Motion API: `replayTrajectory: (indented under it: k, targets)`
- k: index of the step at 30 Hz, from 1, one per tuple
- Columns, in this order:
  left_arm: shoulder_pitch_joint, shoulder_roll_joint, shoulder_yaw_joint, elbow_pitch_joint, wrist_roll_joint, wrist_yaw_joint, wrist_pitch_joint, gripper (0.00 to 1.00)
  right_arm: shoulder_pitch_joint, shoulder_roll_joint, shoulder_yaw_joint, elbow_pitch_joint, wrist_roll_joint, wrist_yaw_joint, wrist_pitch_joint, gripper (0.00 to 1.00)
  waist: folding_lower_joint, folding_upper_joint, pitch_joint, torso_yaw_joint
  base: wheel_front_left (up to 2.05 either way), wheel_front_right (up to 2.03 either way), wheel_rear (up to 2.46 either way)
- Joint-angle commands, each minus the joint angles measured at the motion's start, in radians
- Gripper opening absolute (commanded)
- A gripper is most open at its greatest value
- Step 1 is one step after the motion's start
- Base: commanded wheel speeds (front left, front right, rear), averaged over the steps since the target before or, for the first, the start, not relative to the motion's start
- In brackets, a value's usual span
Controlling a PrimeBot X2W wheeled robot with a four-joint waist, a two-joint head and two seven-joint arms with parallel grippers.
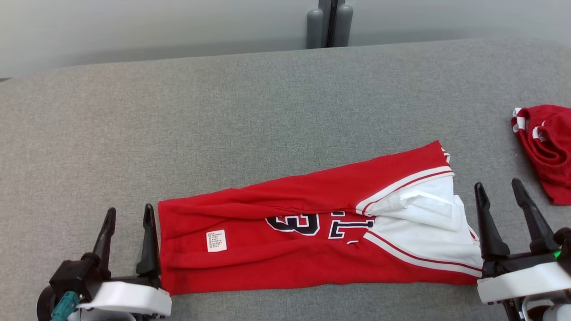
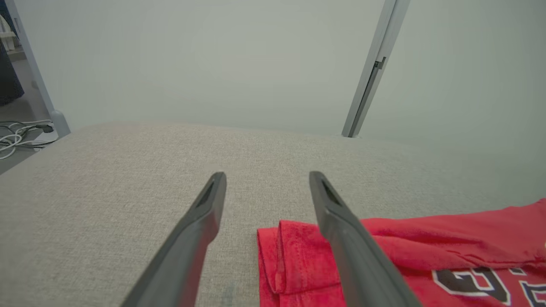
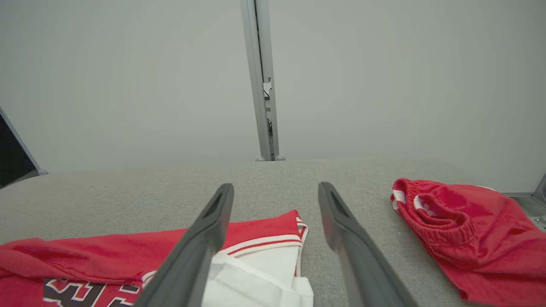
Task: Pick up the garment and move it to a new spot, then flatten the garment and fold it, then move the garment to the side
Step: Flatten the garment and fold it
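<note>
The garment (image 1: 312,232) is a red jersey with dark numbers and a white panel, folded into a long band across the near part of the grey table (image 1: 223,111). My left gripper (image 1: 129,214) stands open just off its left end, holding nothing. My right gripper (image 1: 498,188) stands open just off its right end, also holding nothing. In the left wrist view the jersey's folded left edge (image 2: 290,256) lies under and between the open left gripper (image 2: 267,178). In the right wrist view the white panel (image 3: 256,277) lies between the open right gripper (image 3: 276,189).
A second red garment with white trim (image 1: 546,147) lies bunched at the table's right edge, also in the right wrist view (image 3: 465,230). A grey post (image 1: 329,22) stands behind the table's far edge. Cables (image 2: 21,134) lie on the floor off the left side.
</note>
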Motion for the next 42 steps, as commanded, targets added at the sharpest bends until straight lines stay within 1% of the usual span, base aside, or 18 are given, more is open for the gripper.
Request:
replayTrajectory:
  k: [1, 12, 21, 25, 30, 31, 32, 37, 42]
  targets:
    - [0.010, 0.005, 0.000, 0.007, 0.002, -0.007, 0.000, 1.00, 0.012, -0.001, 0.000, 0.008, -0.004, 0.001, 0.000, 1.00, 0.0000, -0.0001, -0.009, 0.001, 0.00, 0.00, 0.00]
    - [0.002, 0.021, -0.008, 0.047, 0.000, -0.016, 0.000, 1.00, 0.031, 0.003, -0.011, 0.027, -0.003, 0.001, 0.012, 1.00, 0.0000, -0.0001, -0.027, 0.018, 0.00, 0.00, 0.00]
    - [-0.022, 0.031, -0.011, 0.055, -0.005, -0.016, 0.001, 1.00, -0.004, -0.008, -0.040, 0.050, -0.001, 0.000, 0.032, 1.00, 0.0000, -0.0001, -0.010, 0.034, 0.00, 0.00, 0.00]
    - [-0.035, 0.031, -0.017, 0.045, -0.003, -0.013, 0.004, 1.00, -0.046, -0.020, -0.040, 0.114, -0.001, 0.001, 0.052, 1.00, 0.0000, -0.0001, 0.004, 0.040, 0.00, 0.00, 0.00]
    - [-0.053, 0.026, -0.030, 0.041, 0.001, -0.012, 0.010, 1.00, -0.096, -0.030, -0.015, 0.241, 0.011, 0.000, 0.077, 1.00, 0.0000, -0.0001, 0.027, 0.052, 0.00, 0.00, 0.00]
    - [-0.062, 0.022, -0.037, 0.043, 0.002, -0.015, 0.010, 1.00, -0.115, -0.031, -0.003, 0.298, 0.018, 0.000, 0.085, 1.00, 0.0000, -0.0001, 0.039, 0.058, 0.00, 0.00, 0.00]
    - [-0.062, 0.022, -0.037, 0.043, 0.002, -0.015, 0.010, 1.00, -0.115, -0.031, -0.003, 0.298, 0.018, 0.000, 0.085, 1.00, 0.0000, -0.0001, 0.039, 0.058, 0.00, 0.00, 0.00]
    - [-0.084, 0.013, -0.051, 0.049, 0.003, -0.022, 0.008, 1.00, -0.159, -0.035, 0.033, 0.430, 0.043, 0.000, 0.082, 1.00, 0.0000, -0.0001, 0.068, 0.065, 0.00, 0.00, 0.00]
    - [-0.100, 0.007, -0.059, 0.056, 0.005, -0.025, 0.005, 1.00, -0.171, -0.031, 0.081, 0.525, 0.087, 0.000, 0.084, 1.00, 0.0000, -0.0001, 0.083, 0.067, 0.00, 0.00, 0.00]
